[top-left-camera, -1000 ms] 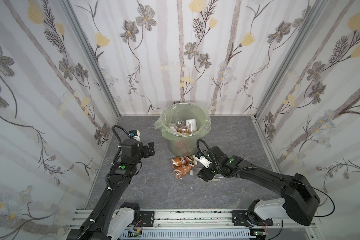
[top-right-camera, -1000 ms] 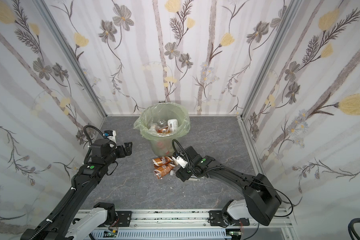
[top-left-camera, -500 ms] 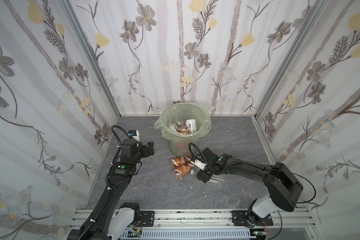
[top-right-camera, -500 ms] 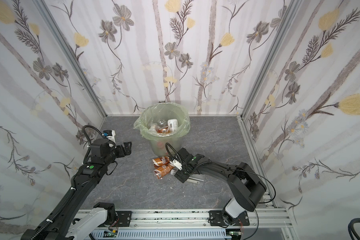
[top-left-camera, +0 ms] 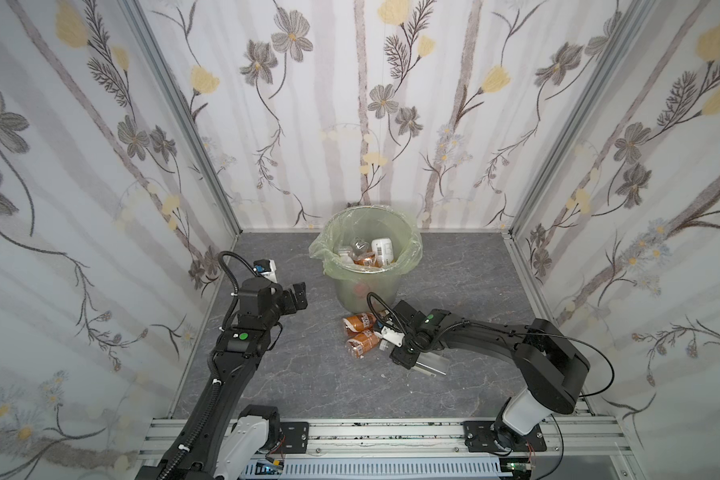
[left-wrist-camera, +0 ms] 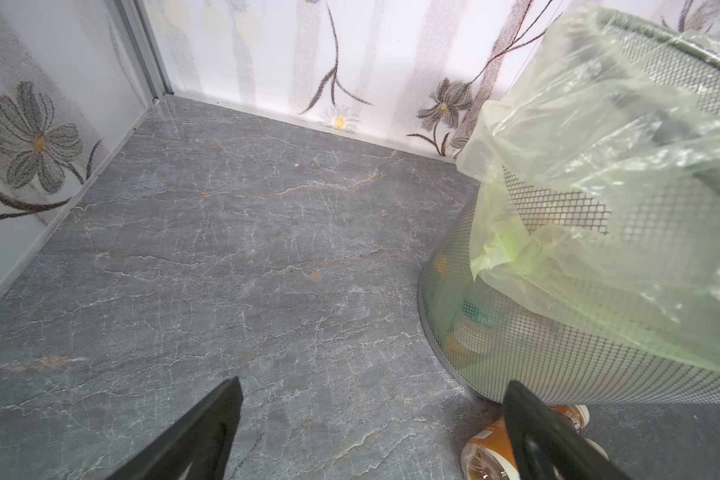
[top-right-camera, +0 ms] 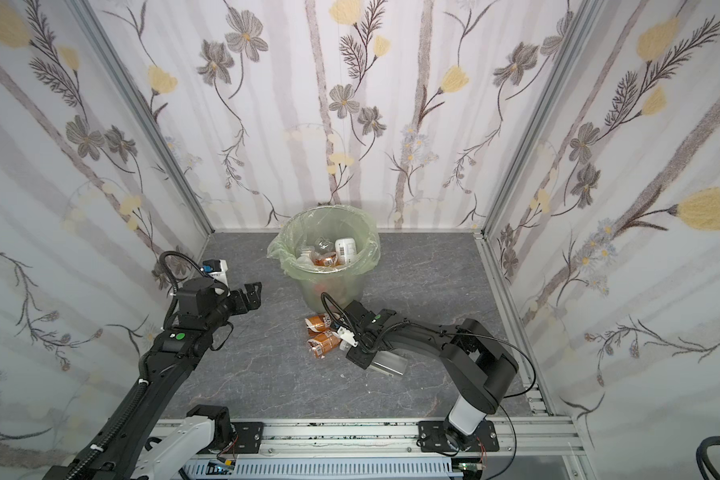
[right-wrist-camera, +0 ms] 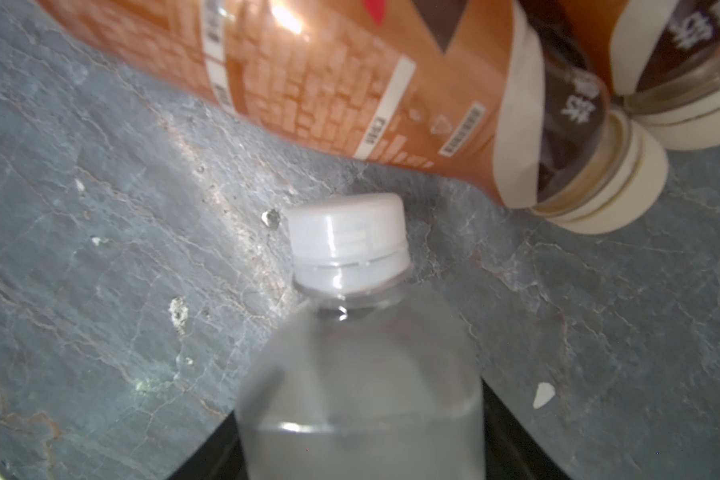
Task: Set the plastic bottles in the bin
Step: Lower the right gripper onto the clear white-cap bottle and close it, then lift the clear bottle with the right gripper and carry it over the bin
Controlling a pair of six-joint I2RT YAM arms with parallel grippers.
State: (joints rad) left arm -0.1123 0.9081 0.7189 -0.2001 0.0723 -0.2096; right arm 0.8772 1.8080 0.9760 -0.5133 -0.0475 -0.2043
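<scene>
Now right claw (right-wrist-camera: 360, 449) narrowed onto clear bottle (right-wrist-camera: 358, 365) — gripping it, left claw (left-wrist-camera: 373, 388) unmoved, spread wide.

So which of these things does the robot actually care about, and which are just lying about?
Part of the job: bin; bottles already in it; two brown bottles on the floor by it; clear bottle between the right jaws.
Just there: white flecks on the floor; flowered walls; front rail.
</scene>
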